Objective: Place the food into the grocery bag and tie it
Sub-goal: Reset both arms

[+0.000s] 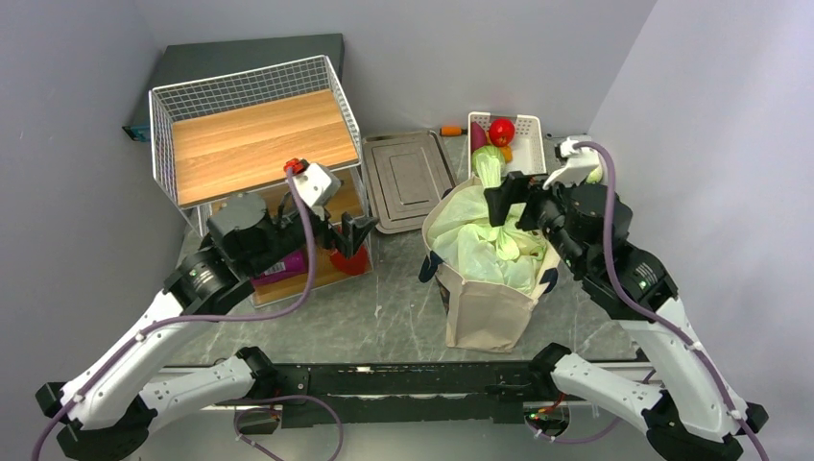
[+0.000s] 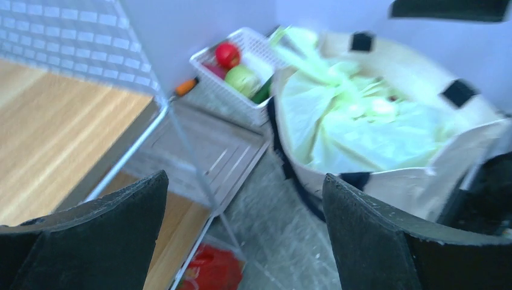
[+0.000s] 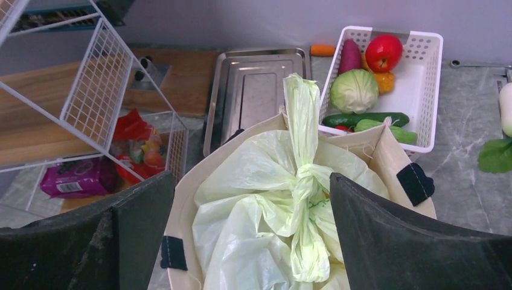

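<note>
The pale-green plastic grocery bag (image 1: 480, 240) sits inside a beige canvas tote (image 1: 485, 317) right of centre. Its handles are knotted together (image 3: 308, 178); one end stands up (image 3: 300, 103) and the other hangs down. The food is hidden inside the bag. My right gripper (image 1: 504, 197) is open and empty just above the bag's far side, and its wrist view (image 3: 252, 178) shows the knot between the fingers. My left gripper (image 1: 353, 235) is open and empty, left of the tote by the wire rack. Its blurred wrist view (image 2: 244, 181) shows the bag (image 2: 362, 127) in the tote (image 2: 416, 175).
A white wire rack with a wooden shelf (image 1: 254, 134) stands at back left, with a red packet (image 1: 350, 261) and a purple packet (image 1: 283, 264) under it. A metal tray (image 1: 408, 180) lies behind the tote. A white basket (image 1: 529, 152) of vegetables stands at back right.
</note>
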